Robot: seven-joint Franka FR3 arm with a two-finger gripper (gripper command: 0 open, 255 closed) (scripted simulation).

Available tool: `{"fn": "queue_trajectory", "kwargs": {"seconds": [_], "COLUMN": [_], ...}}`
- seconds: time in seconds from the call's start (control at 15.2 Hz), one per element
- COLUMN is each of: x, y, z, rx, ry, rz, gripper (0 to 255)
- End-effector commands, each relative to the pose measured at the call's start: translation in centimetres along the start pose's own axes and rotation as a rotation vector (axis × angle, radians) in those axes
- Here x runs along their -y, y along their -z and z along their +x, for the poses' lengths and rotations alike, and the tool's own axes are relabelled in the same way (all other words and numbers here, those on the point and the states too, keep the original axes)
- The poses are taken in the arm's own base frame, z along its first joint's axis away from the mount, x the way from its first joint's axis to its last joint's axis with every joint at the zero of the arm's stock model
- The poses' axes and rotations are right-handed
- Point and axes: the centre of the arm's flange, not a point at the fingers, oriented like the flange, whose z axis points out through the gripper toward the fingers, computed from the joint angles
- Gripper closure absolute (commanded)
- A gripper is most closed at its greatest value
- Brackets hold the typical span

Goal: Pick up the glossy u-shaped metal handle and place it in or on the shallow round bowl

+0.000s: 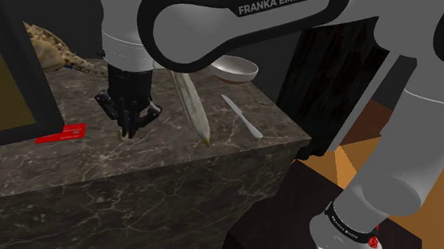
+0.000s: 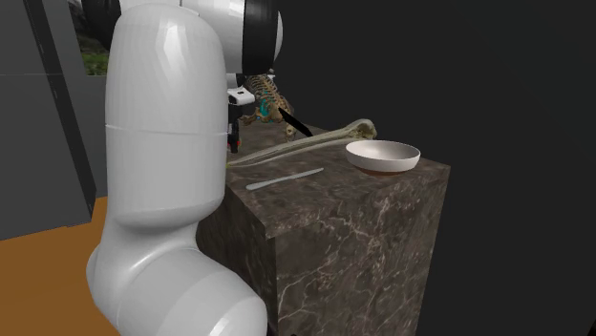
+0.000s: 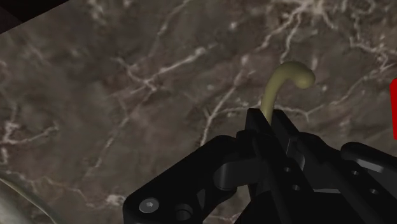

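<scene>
Starting from the shoulder view's left, a flat red piece lies on the dark veined counter. Just beside it the pincer points down at the surface. In the wrist view its fingers stand narrow and clasp the handle, a pale yellowish curved bar whose hooked end sticks out beyond the tips. Whether the handle is clear of the counter I cannot quite tell. Further right lie a long pale bone-like piece, then a slim grey utensil, and last the shallow bowl, near the counter's far corner.

The hold looks to be on one leg of the handle rather than its middle, so the handle may swivel or slip between the fingers on the way over. A low carry toward the bowl would sweep the long piece or the utensil. The bowl sits close to the edge, so a hard set-down could push it off.
</scene>
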Motion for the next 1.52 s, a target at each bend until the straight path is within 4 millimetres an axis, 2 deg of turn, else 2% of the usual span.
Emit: {"fn": "queue_trajectory", "kwargs": {"seconds": [0.0, 1.45], "x": [0.1, 1.8], "y": [0.5, 12.0], "z": [0.0, -0.1], "rx": [0.000, 0.000], "ry": [0.000, 0.000], "rz": [0.000, 0.000], "gripper": [255, 255]}}
